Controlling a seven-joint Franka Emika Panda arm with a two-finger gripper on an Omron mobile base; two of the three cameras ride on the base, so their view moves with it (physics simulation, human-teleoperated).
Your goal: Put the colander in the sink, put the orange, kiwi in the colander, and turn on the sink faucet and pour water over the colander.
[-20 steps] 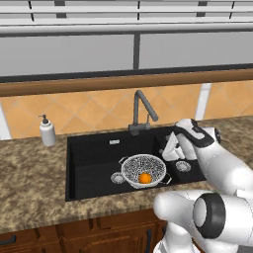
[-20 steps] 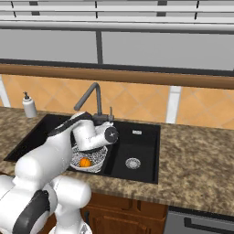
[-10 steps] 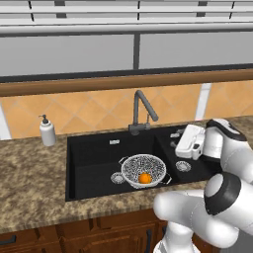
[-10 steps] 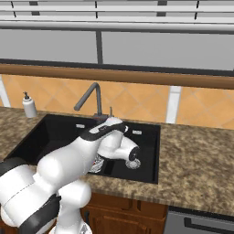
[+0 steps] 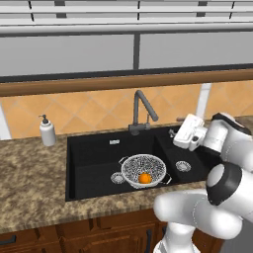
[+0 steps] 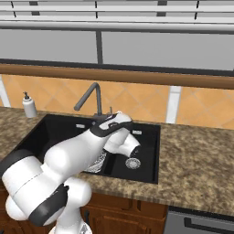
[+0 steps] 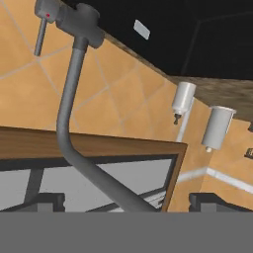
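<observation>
Orange-tiled wall [image 5: 89,108] with a wooden ledge [image 5: 123,83] runs behind the speckled brown stone surface [image 5: 29,183], and grey panels sit above the ledge. Set into the surface is the black double-basin sink [image 5: 94,148], its larger basin on the left in the left base view and the smaller one to the right with a round silver drain [image 5: 183,166]. The white robot arm [image 5: 217,183] bends over the smaller basin, its hand turned toward the faucet. The dark grey faucet [image 5: 141,111] stands at the back rim between the basins, its bent spout reaching forward. In the larger basin rests the round mesh colander [image 5: 144,170], upright, near the front wall. The white soap bottle [image 5: 47,131] stands on the surface left of the sink. The tool [image 5: 174,134] hangs just right of the faucet with its fingers spread wide apart, holding nothing. Inside the colander lies the small orange [image 5: 144,178], toward its front.
</observation>
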